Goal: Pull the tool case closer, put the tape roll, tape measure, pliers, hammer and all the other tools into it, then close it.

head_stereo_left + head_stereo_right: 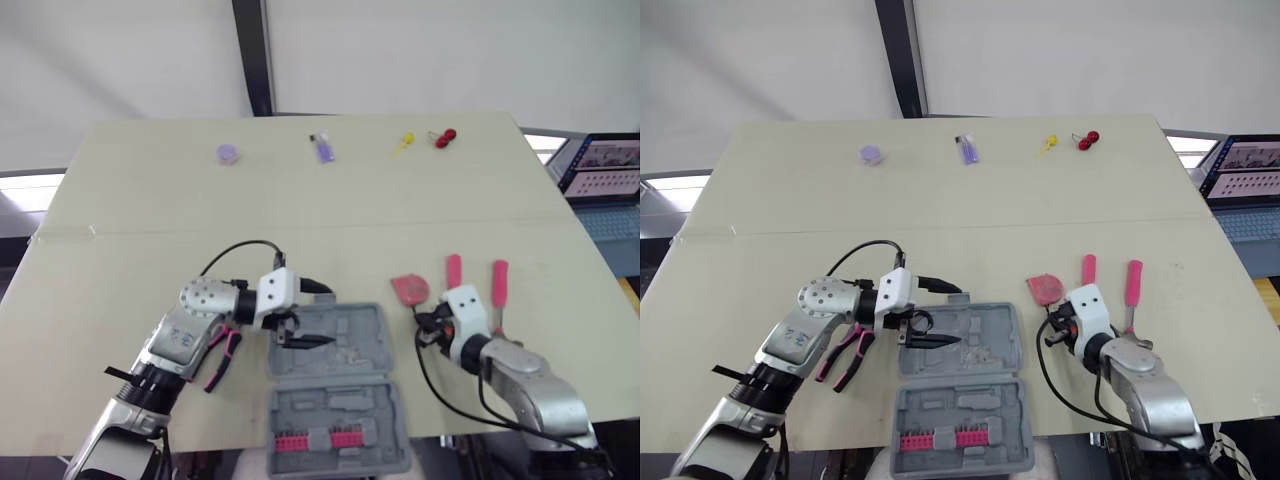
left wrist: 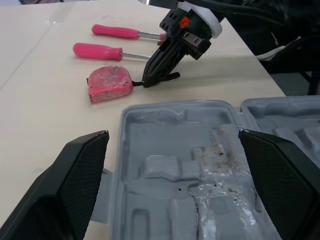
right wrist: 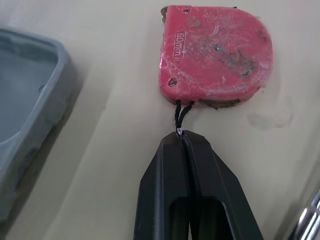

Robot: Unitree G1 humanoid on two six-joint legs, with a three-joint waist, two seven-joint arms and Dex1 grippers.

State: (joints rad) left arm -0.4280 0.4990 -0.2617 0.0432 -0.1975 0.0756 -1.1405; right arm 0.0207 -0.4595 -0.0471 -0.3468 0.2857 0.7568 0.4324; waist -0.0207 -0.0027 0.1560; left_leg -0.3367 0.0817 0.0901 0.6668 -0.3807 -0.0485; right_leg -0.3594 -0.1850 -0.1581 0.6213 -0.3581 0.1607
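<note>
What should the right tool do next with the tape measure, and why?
Probably lift and carry it toward the open tool case: the right tool is shut on the black cord of the tape measure, which lies on the table beside the case, outside it.

Only one marking is legible. On the flat face of the scuffed pink plastic tape measure (image 3: 215,55), a small raised stamp along one straight edge reads "60mm"; its first digit is worn and may be a 5. The open laptop screen (image 1: 604,168) on the robot's far right shows rows of pink entries, too small to read.
</note>
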